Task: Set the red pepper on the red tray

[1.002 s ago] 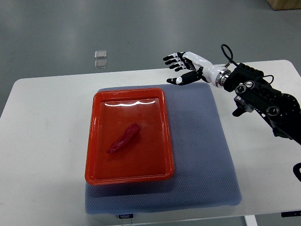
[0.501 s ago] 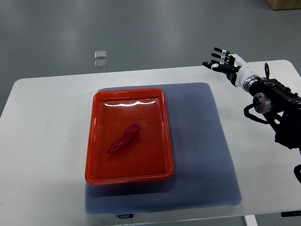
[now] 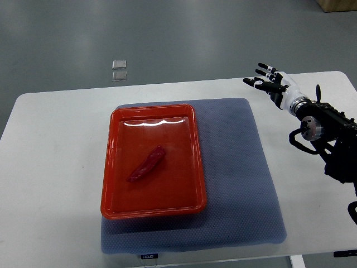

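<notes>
Right hand: the black-and-white fingered right hand (image 3: pixel 272 84) hangs over the far right part of the white rectangular table (image 3: pixel 50 167), its fingers (image 3: pixel 262 70) spread wide and pointing towards the far left; it holds nothing and touches nothing.
Right arm: the black jointed arm (image 3: pixel 326 134) enters from the right edge and runs up to the hand's white wrist.
Red pepper: the long, dark red pepper (image 3: pixel 146 163) lies diagonally near the middle of the shallow red plastic tray (image 3: pixel 111 167), resting on the tray floor.
Pepper relative to hand: well apart; the pepper is to the left of the hand and nearer the camera, with the tray's right rim and a broad strip of mat between them.
Mat: the grey-blue textured mat (image 3: pixel 240 184) lies under the tray and reaches past it to the right.
Writing: a small dark label (image 3: pixel 148 256) sits at the mat's near edge; its print is too small to read.
Floor: two small pale square pieces (image 3: pixel 119 69) lie on the grey floor beyond the table.
</notes>
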### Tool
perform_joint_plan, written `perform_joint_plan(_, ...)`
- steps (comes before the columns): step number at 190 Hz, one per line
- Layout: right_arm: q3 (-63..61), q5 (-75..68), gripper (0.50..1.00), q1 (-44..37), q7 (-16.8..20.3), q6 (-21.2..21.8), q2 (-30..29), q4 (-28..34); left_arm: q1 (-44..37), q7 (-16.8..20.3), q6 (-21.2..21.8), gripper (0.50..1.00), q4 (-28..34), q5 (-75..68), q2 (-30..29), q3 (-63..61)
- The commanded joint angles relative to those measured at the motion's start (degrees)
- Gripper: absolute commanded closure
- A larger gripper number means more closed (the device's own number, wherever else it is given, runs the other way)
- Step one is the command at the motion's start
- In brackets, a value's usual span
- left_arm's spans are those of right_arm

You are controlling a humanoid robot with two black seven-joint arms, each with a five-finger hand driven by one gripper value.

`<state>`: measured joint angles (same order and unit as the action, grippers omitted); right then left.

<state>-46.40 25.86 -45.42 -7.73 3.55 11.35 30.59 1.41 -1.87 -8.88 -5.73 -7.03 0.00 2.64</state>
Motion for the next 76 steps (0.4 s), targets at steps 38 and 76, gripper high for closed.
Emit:
perform_joint_plan(38,-9.3,0.7,0.585,1.5,-0.1,0.1,-3.7,0.2,0.0,0.0,0.1,0.5,0.0,0.0,0.0,0.1)
perform_joint_plan(76,-12.7,1.0,0.585,2.6,-0.4,0.1,-5.6,0.5,0.0,-0.1,0.0,0.5,0.0,0.0,0.0,0.0)
